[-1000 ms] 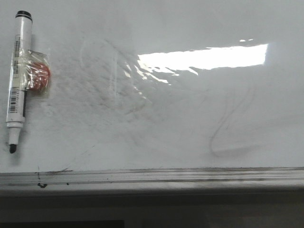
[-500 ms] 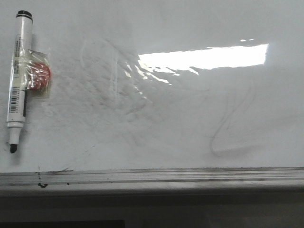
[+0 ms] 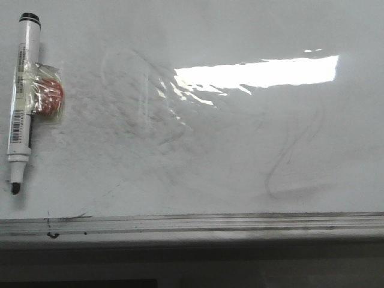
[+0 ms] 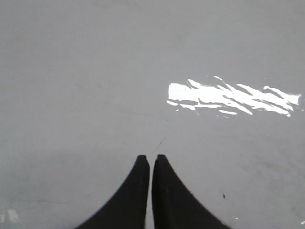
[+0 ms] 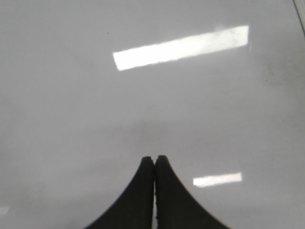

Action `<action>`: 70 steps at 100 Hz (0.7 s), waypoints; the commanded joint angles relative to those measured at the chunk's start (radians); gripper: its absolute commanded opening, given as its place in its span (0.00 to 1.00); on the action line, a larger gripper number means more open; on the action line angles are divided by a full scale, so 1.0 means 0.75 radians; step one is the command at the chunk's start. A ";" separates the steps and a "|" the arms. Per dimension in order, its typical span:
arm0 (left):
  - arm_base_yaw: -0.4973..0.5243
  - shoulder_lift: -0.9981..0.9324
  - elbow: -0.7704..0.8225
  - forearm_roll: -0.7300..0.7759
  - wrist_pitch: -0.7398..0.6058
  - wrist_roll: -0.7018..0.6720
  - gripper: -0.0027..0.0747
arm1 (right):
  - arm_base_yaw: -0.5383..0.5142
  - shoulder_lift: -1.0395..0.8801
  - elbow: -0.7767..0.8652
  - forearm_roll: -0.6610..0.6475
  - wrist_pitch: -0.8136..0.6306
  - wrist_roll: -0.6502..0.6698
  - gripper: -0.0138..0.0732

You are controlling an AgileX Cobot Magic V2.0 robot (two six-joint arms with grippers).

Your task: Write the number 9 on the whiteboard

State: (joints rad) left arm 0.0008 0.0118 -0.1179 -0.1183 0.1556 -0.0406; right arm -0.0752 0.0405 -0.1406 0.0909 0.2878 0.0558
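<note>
Front view shows the whiteboard (image 3: 240,150) filling the scene, glossy and white, smeared with faint grey rubbed-out marks; a bright glare patch (image 3: 258,73) sits across its upper right of centre; a pale grey erased squiggle (image 3: 288,162) curls below that glare, and no crisp black figure is visible anywhere on the board, so the number 9 is not there to be seen; over at the far left a marker (image 3: 21,99) hangs upright against the board, black cap end up, uncapped dark tip pointing down, barcode label along its white barrel; a red round piece (image 3: 48,96) sits just beside the barrel on its right, wrapped to it under clear tape; along the bottom runs the grey metal-edged ledge (image 3: 192,223), with a few dark ink specks near its left end; neither arm appears in this view; on to the left wrist camera, and the left gripper (image 4: 150,158) has its two black fingers (image 4: 136,191) drawn in close with only a hairline slit between them, holding nothing, over a plain grey-white surface with a ragged glare streak; the right wrist camera gives the same story, the right gripper (image 5: 155,160) with fingers (image 5: 138,191) pressed together tip to tip, nothing pinched, above a smooth pale surface carrying two rectangular light reflections
</note>
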 commanded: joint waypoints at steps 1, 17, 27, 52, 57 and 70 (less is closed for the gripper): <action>0.000 0.066 -0.162 0.009 0.067 0.001 0.01 | 0.019 0.115 -0.118 0.013 0.042 0.003 0.09; 0.000 0.141 -0.269 0.009 0.066 0.001 0.01 | 0.062 0.264 -0.203 0.016 0.042 0.003 0.09; 0.000 0.154 -0.273 0.009 0.017 0.001 0.01 | 0.109 0.285 -0.201 0.016 0.015 0.003 0.09; -0.001 0.211 -0.250 0.007 -0.064 0.001 0.30 | 0.144 0.288 -0.170 0.016 0.006 0.003 0.09; -0.001 0.245 -0.224 0.007 -0.161 0.001 0.42 | 0.144 0.288 -0.157 0.016 -0.032 0.003 0.09; -0.031 0.341 -0.196 0.055 -0.270 0.004 0.50 | 0.144 0.288 -0.154 0.016 -0.039 0.003 0.09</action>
State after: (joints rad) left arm -0.0030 0.2134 -0.2435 -0.1033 0.0830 -0.0374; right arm 0.0316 0.2373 -0.2310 0.1029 0.3530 0.0584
